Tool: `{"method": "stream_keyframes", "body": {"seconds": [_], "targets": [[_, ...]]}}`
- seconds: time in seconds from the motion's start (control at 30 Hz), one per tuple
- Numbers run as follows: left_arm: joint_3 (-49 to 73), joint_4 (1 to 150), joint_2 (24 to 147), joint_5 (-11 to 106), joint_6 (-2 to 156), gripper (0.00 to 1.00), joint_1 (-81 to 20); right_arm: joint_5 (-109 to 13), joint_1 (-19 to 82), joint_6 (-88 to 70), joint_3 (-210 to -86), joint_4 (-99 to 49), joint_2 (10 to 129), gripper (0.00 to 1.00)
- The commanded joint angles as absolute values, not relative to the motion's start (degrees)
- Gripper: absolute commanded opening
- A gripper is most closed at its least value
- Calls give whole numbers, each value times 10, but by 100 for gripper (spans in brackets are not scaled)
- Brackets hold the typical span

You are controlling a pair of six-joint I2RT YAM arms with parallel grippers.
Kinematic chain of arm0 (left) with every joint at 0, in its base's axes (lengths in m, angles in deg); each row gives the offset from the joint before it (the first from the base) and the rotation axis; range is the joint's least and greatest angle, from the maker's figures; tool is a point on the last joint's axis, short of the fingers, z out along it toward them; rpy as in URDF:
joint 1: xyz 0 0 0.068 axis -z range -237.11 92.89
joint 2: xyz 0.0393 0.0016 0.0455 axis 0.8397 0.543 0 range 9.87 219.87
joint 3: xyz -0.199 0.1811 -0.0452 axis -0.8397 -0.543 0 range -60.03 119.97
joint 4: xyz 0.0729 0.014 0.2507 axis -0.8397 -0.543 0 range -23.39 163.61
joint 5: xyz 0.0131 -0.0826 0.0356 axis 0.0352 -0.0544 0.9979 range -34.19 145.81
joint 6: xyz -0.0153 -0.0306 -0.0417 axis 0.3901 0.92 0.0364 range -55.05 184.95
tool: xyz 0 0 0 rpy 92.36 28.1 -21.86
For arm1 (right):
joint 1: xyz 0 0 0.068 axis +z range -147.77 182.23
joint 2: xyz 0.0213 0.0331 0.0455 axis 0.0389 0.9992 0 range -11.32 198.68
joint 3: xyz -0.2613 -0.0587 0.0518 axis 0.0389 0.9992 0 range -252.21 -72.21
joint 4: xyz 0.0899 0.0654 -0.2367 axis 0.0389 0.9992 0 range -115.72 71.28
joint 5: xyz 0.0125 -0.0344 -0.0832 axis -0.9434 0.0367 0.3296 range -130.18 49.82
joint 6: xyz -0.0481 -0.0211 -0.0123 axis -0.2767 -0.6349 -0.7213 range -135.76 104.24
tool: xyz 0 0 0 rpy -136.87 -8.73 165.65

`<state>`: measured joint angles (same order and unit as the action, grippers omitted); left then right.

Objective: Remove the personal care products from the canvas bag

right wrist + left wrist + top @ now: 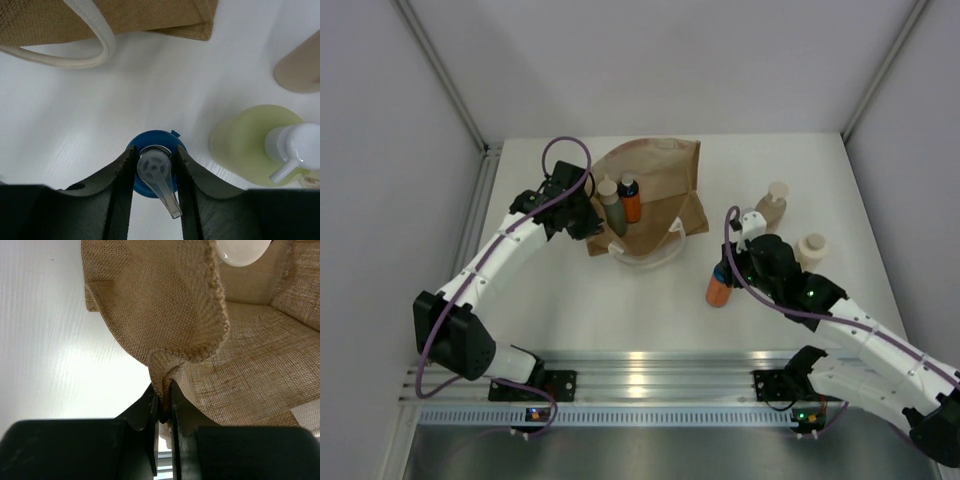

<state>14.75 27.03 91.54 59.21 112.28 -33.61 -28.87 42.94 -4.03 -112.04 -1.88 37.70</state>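
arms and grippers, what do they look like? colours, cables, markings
The left arm and right arm have white shells with black joints and bases, and a purple cable looping along each. The left gripper and right gripper have matte black tapered fingers. A green light glows on the right arm.

The white tabletop [620,310] carries the brown bag [655,170], its edge pinched in the left hand [162,405]. An orange bottle [719,290] stands in the right hand [154,155]. A yellow-green bottle [245,145] stands just beside that hand, with a tan bottle [772,205] and a cream bottle [811,248] near it.
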Motion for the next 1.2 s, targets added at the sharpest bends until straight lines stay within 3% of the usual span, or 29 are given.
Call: {"method": "stream_keyframes", "body": {"seconds": [0.0,0.03,0.13,0.23,0.57,0.87,1.17], "targets": [[146,244,931,613,1107,0,-346,-274,429,-15,-1120,-96,349,39],[146,245,931,613,1107,0,-346,-276,429,-17,-1120,-95,342,49],[148,245,934,612,1107,0,-346,-275,430,-20,-1125,-93,333,66],[148,245,934,613,1107,0,-347,-270,430,-27,-1141,-85,333,74],[148,244,928,619,1107,0,-347,-345,430,-60,-1274,-76,417,75],[149,244,920,622,1118,0,-357,-426,431,-48,-1455,-86,598,71],[148,243,917,619,1129,0,-361,-422,447,-11,-1631,-82,783,62]]}}
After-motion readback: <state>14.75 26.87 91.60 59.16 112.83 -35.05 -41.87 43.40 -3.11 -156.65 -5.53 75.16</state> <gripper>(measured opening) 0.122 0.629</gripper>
